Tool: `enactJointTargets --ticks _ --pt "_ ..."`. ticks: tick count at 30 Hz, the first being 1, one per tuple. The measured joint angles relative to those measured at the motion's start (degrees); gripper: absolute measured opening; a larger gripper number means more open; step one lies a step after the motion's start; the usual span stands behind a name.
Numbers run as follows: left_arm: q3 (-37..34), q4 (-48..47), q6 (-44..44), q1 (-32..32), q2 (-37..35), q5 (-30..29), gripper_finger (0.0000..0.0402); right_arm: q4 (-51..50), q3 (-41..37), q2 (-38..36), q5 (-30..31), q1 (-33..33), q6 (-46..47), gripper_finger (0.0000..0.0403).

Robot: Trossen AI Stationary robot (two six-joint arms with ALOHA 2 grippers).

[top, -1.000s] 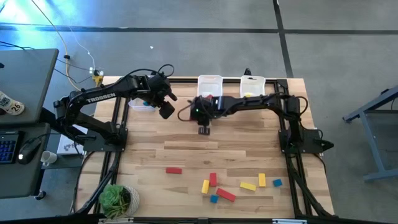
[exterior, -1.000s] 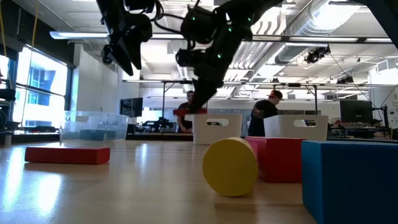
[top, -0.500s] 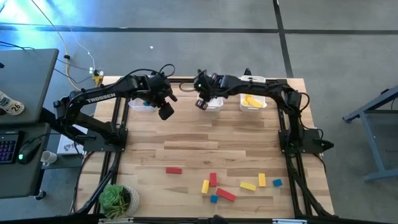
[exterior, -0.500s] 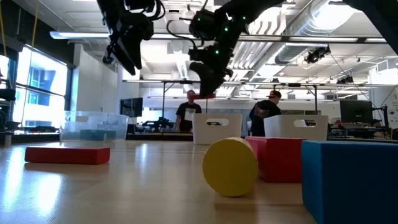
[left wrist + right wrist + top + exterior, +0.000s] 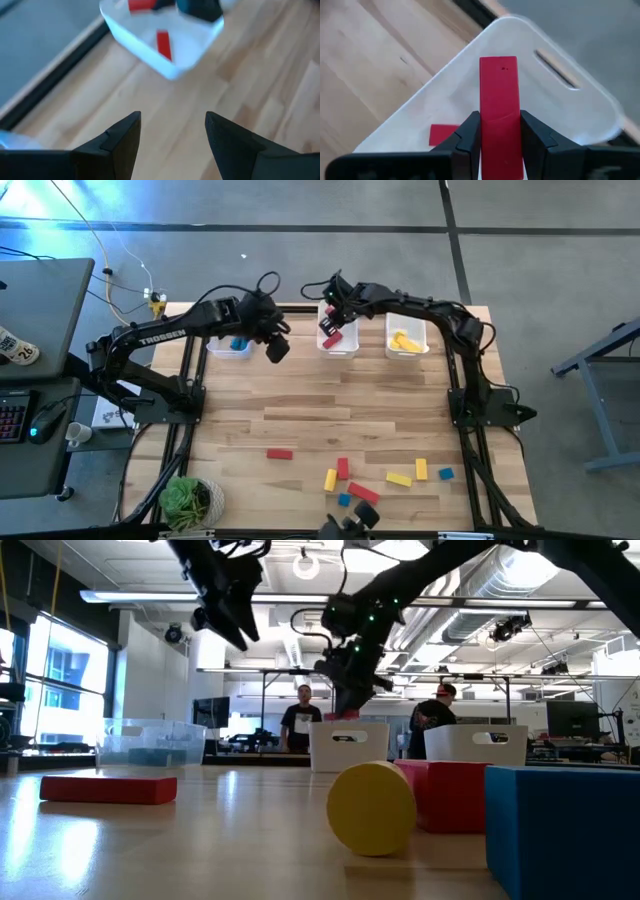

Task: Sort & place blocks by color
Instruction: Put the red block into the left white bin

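Observation:
My right gripper [image 5: 329, 332] hangs over the middle white bin [image 5: 349, 347] at the far edge, shut on a red bar [image 5: 499, 85]. Another red block [image 5: 442, 135] lies on that bin's floor. My left gripper [image 5: 276, 348] hovers open between the left bin [image 5: 228, 350] and the middle one, with nothing between its fingers [image 5: 125, 135]. Loose blocks rest flat near the front edge: red [image 5: 279, 453], [image 5: 343, 468], [image 5: 363, 493]; yellow [image 5: 330, 479], [image 5: 399, 478], [image 5: 421, 469]; blue [image 5: 344, 499], [image 5: 445, 474]. My right gripper pinches the red bar by its two long sides [image 5: 499, 125], at the end nearer the wrist. The fingers [image 5: 470, 135] lie along the bar, slanting down from above toward the far edge. The bar sticks out past the fingertips, lifted clear over the bin's inside.
The left bin holds a blue block [image 5: 238, 343], the right bin [image 5: 406, 352] yellow ones [image 5: 404, 340]. In the low view a yellow cylinder [image 5: 370, 808], a red block [image 5: 108, 788] and a blue block [image 5: 560, 830] stand close. A potted plant [image 5: 190, 500] sits at the front left corner.
My right gripper has swung from over the table's middle toward the far edge, rolling its wrist, and now stands over the middle bin with the red bar still held clear. My left gripper has tipped its fingers up a little and shifted slightly toward the middle bin.

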Motion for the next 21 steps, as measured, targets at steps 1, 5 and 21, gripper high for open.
enactJointTargets --ticks 1,5,21 --pt "0.0 1.3 0.0 0.0 0.0 -0.5 0.0207 -0.1 0.0 0.6 -0.2 -0.2 0.0 0.0081" --pt "0.0 5.3 2.2 0.1 0.0 -1.4 0.0207 -0.3 0.0 1.5 -0.5 -0.1 0.1 0.0081" --pt "0.0 12.0 8.9 0.2 0.0 -2.8 0.0207 -3.0 0.0 3.2 -3.0 -1.8 -1.9 0.0113"
